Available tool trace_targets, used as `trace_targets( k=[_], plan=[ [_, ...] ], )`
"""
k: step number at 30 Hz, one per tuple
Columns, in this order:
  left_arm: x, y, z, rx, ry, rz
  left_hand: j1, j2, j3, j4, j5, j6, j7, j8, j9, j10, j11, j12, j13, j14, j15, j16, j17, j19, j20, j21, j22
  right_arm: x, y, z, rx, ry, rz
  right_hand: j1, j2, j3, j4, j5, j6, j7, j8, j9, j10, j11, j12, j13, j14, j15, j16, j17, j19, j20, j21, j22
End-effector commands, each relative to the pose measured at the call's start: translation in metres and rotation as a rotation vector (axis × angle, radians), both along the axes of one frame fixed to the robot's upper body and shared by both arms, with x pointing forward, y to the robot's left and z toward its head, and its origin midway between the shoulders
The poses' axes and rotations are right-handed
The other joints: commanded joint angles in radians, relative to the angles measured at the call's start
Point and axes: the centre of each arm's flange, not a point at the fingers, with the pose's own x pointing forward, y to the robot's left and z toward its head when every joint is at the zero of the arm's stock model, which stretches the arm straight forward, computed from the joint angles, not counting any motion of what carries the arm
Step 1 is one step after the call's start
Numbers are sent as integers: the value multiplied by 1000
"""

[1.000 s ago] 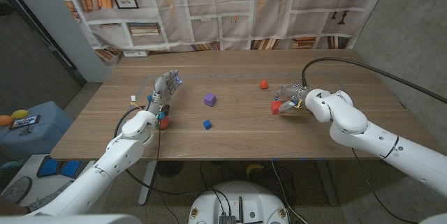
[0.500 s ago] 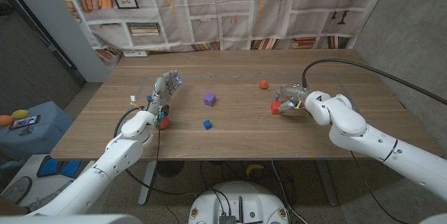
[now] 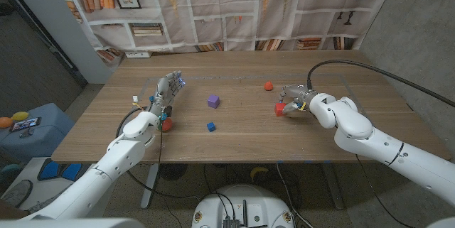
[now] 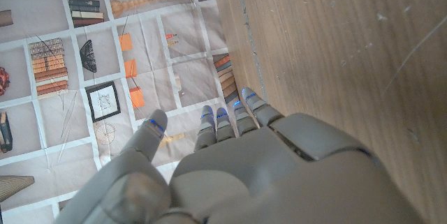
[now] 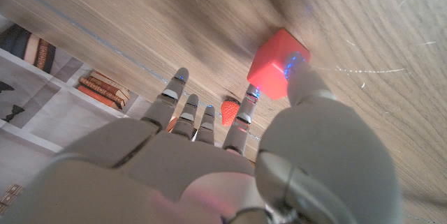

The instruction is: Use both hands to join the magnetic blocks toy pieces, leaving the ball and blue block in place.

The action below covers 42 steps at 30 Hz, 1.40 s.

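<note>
Wooden table [image 3: 242, 132] stood before a bookshelf-print backdrop. Right hand [image 3: 293, 100] was closing on a small red plastic cube [image 3: 281, 108], glossy with rounded corners, between thumb and finger, near the orange ball [image 3: 268, 85]. Left hand [image 3: 168, 93] was held fingers-straight, empty, a round red object by its wrist. Purple cube [image 3: 212, 101] and smaller blue block [image 3: 211, 126] lay between the hands.

Glossy white arm shells, grey hands, left hand [image 3: 165, 96] and right hand [image 3: 293, 100] (blue-lit fingertips), black cable behind the right arm
</note>
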Motion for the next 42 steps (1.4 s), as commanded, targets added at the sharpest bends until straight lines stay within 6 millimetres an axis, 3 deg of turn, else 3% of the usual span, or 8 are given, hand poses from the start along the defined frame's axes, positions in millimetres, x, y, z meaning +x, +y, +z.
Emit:
trace_targets(
  k=[1,10,17,20,25,31,36,42],
  plan=[
    [-2,1,3,27,12,4,-7,68,11,-1,0,8,0,-4,3,5,-1,-3,2,4,0,-1,3,10,3,0,5,-1,1,5,30,1,9,24,14,-10,2,4,56,-10,27,15,21,-9,-2,0,8,-12,5,5,10,-7,-4,2],
    [-4,-4,15,106,9,-9,15,66,21,-31,-4,23,-10,1,2,19,-2,1,2,1,-4,-4,1,9,2,-3,3,-6,-3,11,64,-1,3,27,24,-14,4,3,90,-11,45,21,26,-13,-4,-1,8,-18,6,7,14,-9,-4,2],
    [-11,-6,25,169,-2,-2,57,61,39,-89,-9,50,-27,8,1,28,-19,2,2,-1,-12,-4,0,10,0,-6,2,-10,-7,15,116,4,7,27,28,-16,5,2,103,-12,52,23,32,-14,-4,-1,3,-17,4,8,12,-10,-5,2],
    [-15,-6,30,213,-3,5,91,52,50,-137,-7,67,-42,12,1,36,-26,2,2,-1,-18,-3,0,12,1,-7,1,-11,-8,17,130,0,7,28,30,-17,6,2,107,-12,55,24,33,-14,-4,-2,3,-17,4,8,11,-11,-6,2],
    [-21,-5,37,262,-9,11,130,34,56,-180,-4,98,-53,21,2,51,-32,5,2,-4,-27,-4,1,12,-1,-9,1,-13,-11,18,189,-5,11,28,33,-19,6,1,115,-12,59,25,35,-15,-4,-2,3,-15,4,9,12,-12,-6,3],
    [-30,-1,39,310,-5,24,152,24,58,-190,-4,122,-62,28,2,62,-46,6,2,-3,-38,-3,1,12,3,-9,1,-14,-15,19,230,-2,19,29,33,-20,5,1,117,-13,61,26,38,-14,-4,-2,3,-15,5,10,12,-12,-6,3],
    [-33,2,41,347,-13,34,180,7,57,-194,-4,140,-87,30,2,70,-63,6,2,0,-58,-2,1,8,0,-11,1,-15,-16,19,259,-6,22,30,34,-21,5,1,120,-13,63,27,43,-11,-3,-2,6,-14,6,10,13,-13,-6,3],
    [-37,5,51,450,-14,62,223,-17,50,-192,-6,153,-114,26,3,82,-88,6,3,-11,-96,-4,1,-38,-27,-19,1,-15,-17,17,320,-14,20,33,35,-23,4,0,123,-13,65,28,47,-11,-3,-3,5,-14,6,11,13,-12,-6,3]
  ],
)
